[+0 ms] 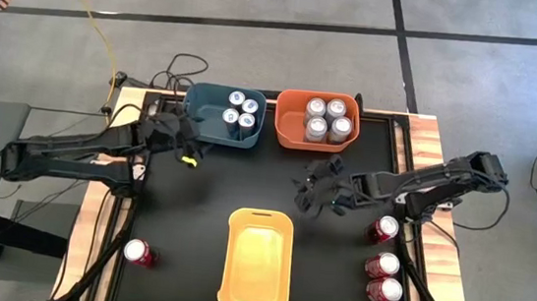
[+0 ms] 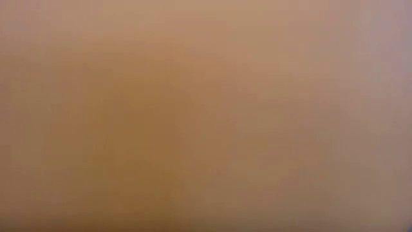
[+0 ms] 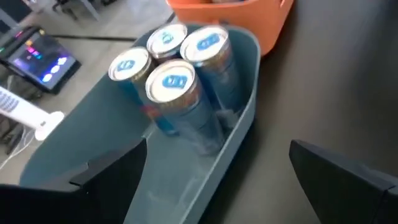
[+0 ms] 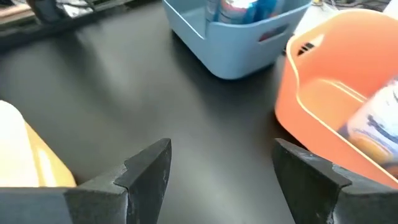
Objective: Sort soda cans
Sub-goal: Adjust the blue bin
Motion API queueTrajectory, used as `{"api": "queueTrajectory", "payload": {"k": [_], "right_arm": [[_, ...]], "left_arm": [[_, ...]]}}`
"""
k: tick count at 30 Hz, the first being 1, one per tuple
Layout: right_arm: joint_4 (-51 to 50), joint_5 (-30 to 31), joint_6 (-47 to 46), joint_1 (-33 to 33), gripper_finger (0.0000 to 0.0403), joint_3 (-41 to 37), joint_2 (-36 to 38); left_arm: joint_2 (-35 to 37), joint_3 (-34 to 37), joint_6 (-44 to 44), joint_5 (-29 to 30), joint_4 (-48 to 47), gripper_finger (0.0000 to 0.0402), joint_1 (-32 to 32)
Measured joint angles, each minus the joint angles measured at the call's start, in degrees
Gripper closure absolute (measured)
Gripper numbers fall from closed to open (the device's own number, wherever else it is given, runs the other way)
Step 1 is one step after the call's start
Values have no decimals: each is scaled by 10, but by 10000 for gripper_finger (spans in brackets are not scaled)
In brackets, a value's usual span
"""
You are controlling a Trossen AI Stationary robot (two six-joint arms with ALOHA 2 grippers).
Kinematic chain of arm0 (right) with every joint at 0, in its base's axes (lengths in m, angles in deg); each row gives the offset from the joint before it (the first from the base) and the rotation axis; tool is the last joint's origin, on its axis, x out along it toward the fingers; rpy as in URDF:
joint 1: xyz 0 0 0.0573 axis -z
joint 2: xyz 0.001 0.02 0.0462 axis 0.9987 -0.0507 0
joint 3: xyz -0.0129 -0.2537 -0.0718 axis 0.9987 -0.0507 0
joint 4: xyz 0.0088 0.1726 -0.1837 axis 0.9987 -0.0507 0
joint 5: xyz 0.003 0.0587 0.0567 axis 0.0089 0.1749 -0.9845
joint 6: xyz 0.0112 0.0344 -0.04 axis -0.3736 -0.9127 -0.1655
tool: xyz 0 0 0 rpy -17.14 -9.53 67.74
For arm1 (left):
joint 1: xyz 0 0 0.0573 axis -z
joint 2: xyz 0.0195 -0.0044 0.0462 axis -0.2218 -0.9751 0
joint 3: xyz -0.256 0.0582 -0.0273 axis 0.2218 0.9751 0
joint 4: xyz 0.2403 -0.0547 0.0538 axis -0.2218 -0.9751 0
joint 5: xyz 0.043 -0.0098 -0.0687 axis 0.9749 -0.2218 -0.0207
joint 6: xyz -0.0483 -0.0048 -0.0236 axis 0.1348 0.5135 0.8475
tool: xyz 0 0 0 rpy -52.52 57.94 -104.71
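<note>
overhead, the left hand (image 1: 188, 148) gapes wide and empty at the blue bin's (image 1: 201, 129) lower-left rim, four blue cans (image 1: 241, 110) inside. the right hand (image 1: 316, 190), open and empty, hovers over bare table (image 1: 216, 180) below the orange bin (image 1: 290, 133). red cans (image 1: 385, 228) line the right edge, one (image 1: 138, 252) lower left. the low view shows only a blur.

I see the black surface (image 1: 216, 180) carrying three bins: blue bin (image 1: 201, 129), orange bin (image 1: 290, 133), yellow bin (image 1: 258, 263). Four red cans stand directly on it: one (image 1: 138, 252) front left, three (image 1: 385, 228) by the right edge.

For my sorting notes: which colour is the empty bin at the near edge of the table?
Yellow. The empty bin shows best in the high view.
</note>
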Motion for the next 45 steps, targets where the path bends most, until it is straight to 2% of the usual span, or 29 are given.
{"api": "queueTrajectory", "payload": {"k": [4, 9, 13, 16, 20, 26, 32, 45], "right_arm": [[9, -3, 4, 17, 111, 0, 0], [10, -4, 14, 28, 111, 0, 0], [16, -3, 23, 34, 111, 0, 0], [18, -3, 25, 37, 111, 0, 0], [8, -4, 27, 32, 111, 0, 0], [-2, -4, 54, 16, 111, 0, 0], [-26, -4, 55, 13, 111, 0, 0], [-35, -4, 55, 14, 111, 0, 0]], "left_arm": [[-1, -7, -11, 31, -36, 13, -2], [-23, -69, 57, 36, -194, 13, -16], [-61, -127, 77, 66, -288, 18, -20], [-97, -161, 41, 72, -325, 41, -21], [-156, -194, -17, 73, -366, 92, -21], [-232, -212, -82, 76, -392, 159, -40], [-261, -212, -147, 95, -391, 200, -68], [-262, -212, -259, 98, -389, 213, -112]]}}
